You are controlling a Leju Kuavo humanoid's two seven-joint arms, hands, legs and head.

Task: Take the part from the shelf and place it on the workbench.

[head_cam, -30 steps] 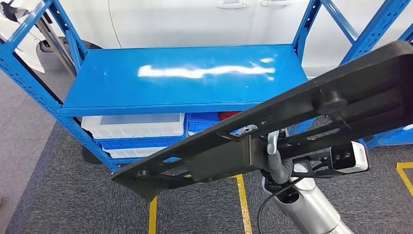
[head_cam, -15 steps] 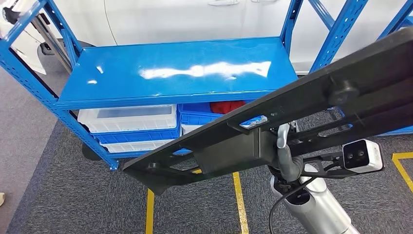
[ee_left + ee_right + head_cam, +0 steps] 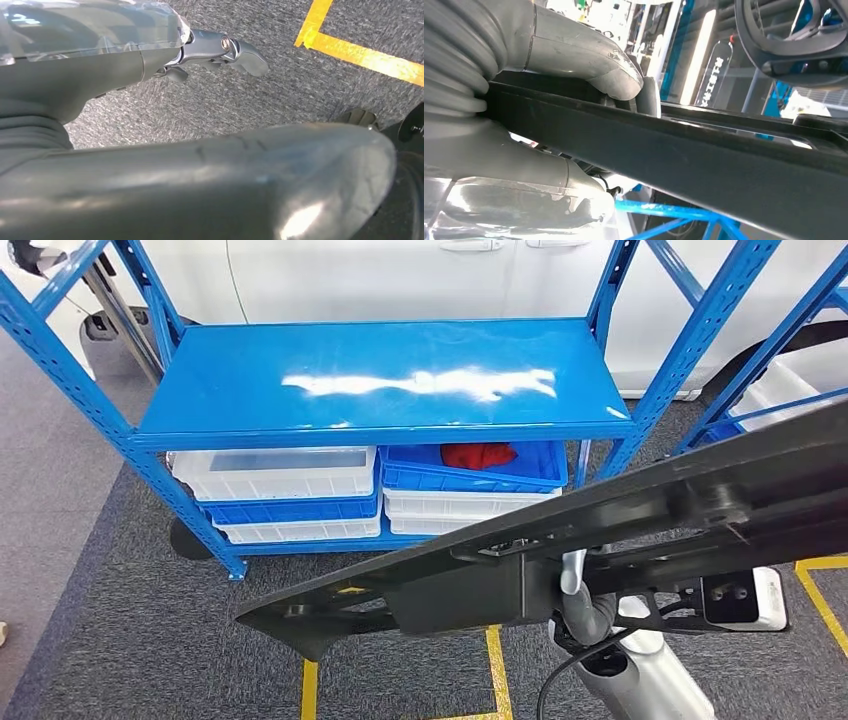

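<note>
Part (image 3: 560, 540) is long, black and stiff, off the shelf (image 3: 380, 380), up over the floor. Right hand (image 3: 575, 590) grips it near the middle, so it should balance. Left hand (image 3: 220, 50) hangs loose, holding nothing.

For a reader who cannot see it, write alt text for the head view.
The robot's right hand holds a long black part slantwise across the lower frame, above grey carpet with yellow floor tape. Behind it stands a blue shelf with a bare, glossy top board; below that sit white and blue bins, one holding a red item.
</note>
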